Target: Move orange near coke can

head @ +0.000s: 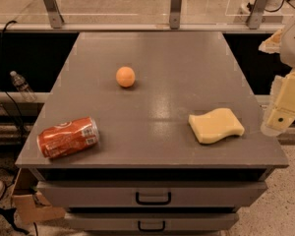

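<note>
**Orange and can lie well apart; gripper hangs off the table's right edge**

We see the orange resting on the grey table, left of the middle and in the far half of the top. The can lies on its side near the front left corner. Its silver top end points right and its white lettering faces up. The two are well apart, with bare table between them. The orange sits farther back than the can and to its right.

A pale yellow sponge with wavy edges lies flat near the front right, well apart from both the orange and the can.

The gripper hangs at the right side of the view, beyond the table's right edge. It is cream-coloured and tilted, with its tip pointing down and to the left. It is near the sponge's end of the table, touches nothing that we can see, and is far from the orange. From this angle we cannot make out whether it is spread or closed.

Below the top, two drawers face us, each with a dark handle: the upper and the lower. A clear plastic bottle shows to the left of the table, lower than its top. A cardboard box sits by the front left corner, beneath the can's end. Metal posts stand along the far side.
</note>
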### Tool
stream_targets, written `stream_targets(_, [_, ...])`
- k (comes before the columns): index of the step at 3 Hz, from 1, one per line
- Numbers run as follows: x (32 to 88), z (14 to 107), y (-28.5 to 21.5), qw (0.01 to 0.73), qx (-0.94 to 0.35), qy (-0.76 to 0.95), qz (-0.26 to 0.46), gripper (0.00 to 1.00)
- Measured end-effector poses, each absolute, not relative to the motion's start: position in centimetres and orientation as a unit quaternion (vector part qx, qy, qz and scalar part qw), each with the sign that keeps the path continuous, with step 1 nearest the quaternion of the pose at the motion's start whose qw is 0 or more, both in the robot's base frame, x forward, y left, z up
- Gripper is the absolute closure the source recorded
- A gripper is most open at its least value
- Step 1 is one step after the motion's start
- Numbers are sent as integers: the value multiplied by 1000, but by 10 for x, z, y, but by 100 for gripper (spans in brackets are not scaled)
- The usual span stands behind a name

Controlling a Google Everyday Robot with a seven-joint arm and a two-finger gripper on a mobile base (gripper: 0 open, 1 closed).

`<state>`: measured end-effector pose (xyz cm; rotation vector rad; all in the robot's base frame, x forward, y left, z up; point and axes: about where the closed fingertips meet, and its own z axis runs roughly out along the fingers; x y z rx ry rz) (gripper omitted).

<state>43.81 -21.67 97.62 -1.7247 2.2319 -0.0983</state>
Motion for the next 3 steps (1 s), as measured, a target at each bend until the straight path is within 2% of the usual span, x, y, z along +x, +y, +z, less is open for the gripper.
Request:
stream_targets(1, [439,977,-216,163,-603,780,-35,0])
stream_targets(2, [465,969,-197,200,-588,784,-6,0])
stream_targets(3, [512,948,-147,253,-553,794,35,0])
